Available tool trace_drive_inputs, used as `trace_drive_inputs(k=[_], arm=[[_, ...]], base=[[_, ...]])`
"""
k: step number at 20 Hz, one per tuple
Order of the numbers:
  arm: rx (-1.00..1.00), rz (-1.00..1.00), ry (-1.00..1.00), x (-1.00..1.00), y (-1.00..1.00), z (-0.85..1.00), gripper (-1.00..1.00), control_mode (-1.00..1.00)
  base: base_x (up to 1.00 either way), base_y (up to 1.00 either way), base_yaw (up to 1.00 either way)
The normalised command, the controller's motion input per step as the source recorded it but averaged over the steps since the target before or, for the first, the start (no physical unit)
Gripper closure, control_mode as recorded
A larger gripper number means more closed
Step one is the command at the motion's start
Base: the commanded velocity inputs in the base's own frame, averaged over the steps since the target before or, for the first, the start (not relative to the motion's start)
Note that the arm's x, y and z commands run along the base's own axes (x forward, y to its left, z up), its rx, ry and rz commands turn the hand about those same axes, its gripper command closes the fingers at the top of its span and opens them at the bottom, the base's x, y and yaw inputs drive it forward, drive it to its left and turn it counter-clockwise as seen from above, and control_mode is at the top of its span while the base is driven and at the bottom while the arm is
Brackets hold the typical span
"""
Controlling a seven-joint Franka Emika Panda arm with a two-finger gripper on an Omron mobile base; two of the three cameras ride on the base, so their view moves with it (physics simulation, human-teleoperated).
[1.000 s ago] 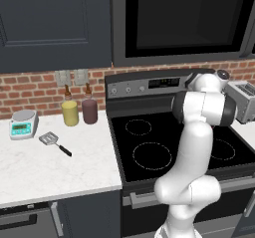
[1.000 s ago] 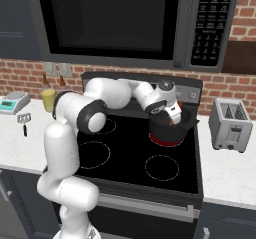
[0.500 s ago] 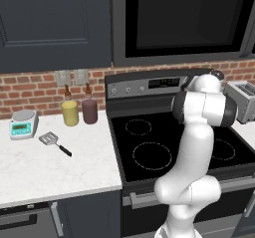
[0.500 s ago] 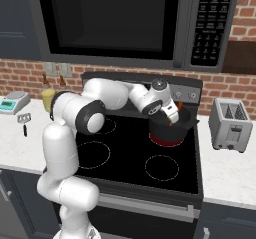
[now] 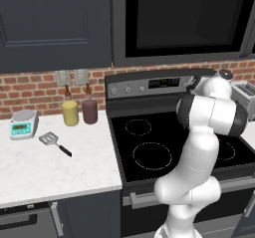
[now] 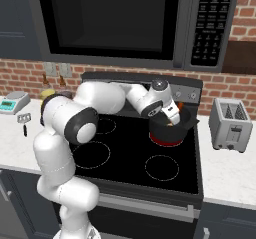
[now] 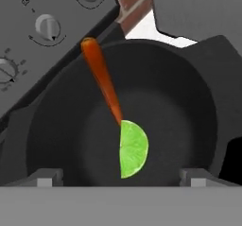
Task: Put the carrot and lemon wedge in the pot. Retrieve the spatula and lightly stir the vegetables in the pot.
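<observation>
- While hanging over the pot [image 7: 198,102], gripper [image 7: 122,175] seen with jaws spread wide apart, one fingertip [image 7: 46,177] at each side of the hand view, nothing clamped between them.
- Inside the pot: carrot [image 7: 101,80] lying slanted, thick end leaning up against the pot's inner wall, pointed end down on the pot's floor.
- Also inside the pot: lemon wedge [image 7: 133,148], flat on the pot's floor, its upper point touching the carrot's tip.
- Seen from the right base view: pot [image 6: 165,133] standing on a back burner of the stove [image 6: 125,158], red showing low on its side, gripper [image 6: 173,119] just above its rim with a bit of orange visible beside the hand.
- Left of the pot, well apart, off the stove: spatula [image 5: 54,142] lying flat on the white counter [image 5: 45,167], slotted head toward the wall, black handle pointing toward the counter's front.
- Further from the pot than the spatula, near the wall: small scale [image 5: 23,122].
- Between spatula and pot, at the brick wall: yellow bottle [image 5: 69,111] and dark bottle [image 5: 89,109] standing side by side, contents not readable beyond their colour.
- Right of the pot, on the counter beyond the stove: toaster [image 6: 232,125], slots seen dark.
- Above the pot: microwave [image 6: 125,23], door shut.
</observation>
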Motion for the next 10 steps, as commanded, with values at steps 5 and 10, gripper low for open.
trace_drive_inputs(k=[5,10], arm=[[0.00,0.05,-0.04,-0.96,0.22,0.52,-1.00,-1.00],[-0.01,0.07,-0.02,-0.98,0.58,0.54,-1.00,-1.00]], base=[[0.00,0.00,0.00],[0.00,0.00,0.00]])
